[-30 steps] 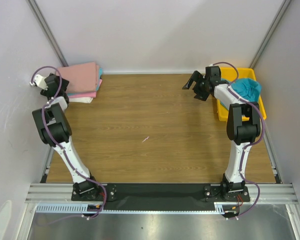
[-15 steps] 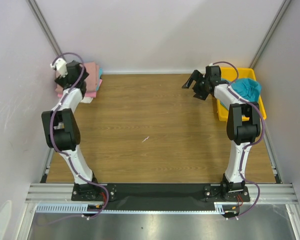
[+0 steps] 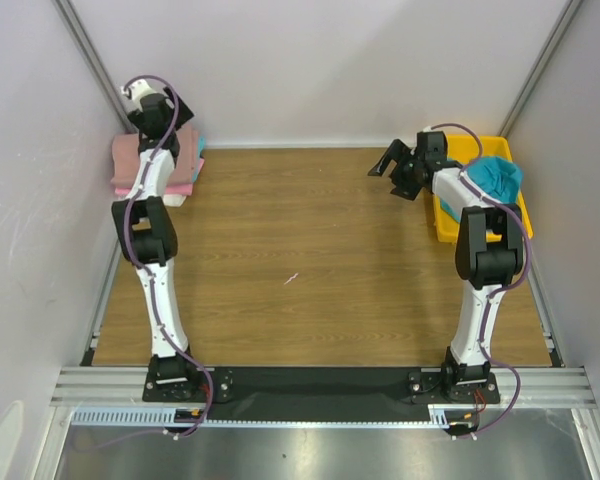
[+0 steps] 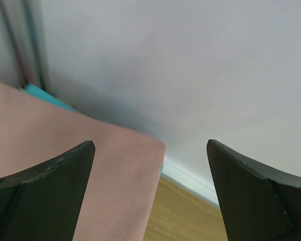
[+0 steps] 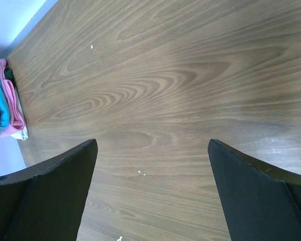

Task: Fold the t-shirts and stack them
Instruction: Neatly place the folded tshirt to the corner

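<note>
A stack of folded t-shirts [image 3: 140,165] lies in the back left corner, dusty pink on top, with bright pink, teal and white layers under it. In the left wrist view my left gripper [image 4: 150,193] hangs open and empty above the top pink shirt [image 4: 70,160], facing the back wall; a teal edge [image 4: 45,95] peeks out behind. Another teal t-shirt [image 3: 496,176] lies bunched in the yellow tray [image 3: 446,218]. My right gripper [image 3: 392,166] hovers open and empty over bare wood just left of the tray. The right wrist view shows the stack [image 5: 5,108] far off.
The left arm's wrist [image 3: 158,108] reaches up close to the back wall and the corner post [image 3: 90,55]. Side walls close in the wooden table [image 3: 300,260] on both sides. The yellow tray sits against the right wall.
The left arm has swung from the left side of the stack up and back over it, and its jaws have spread wider. The right arm has barely moved.
</note>
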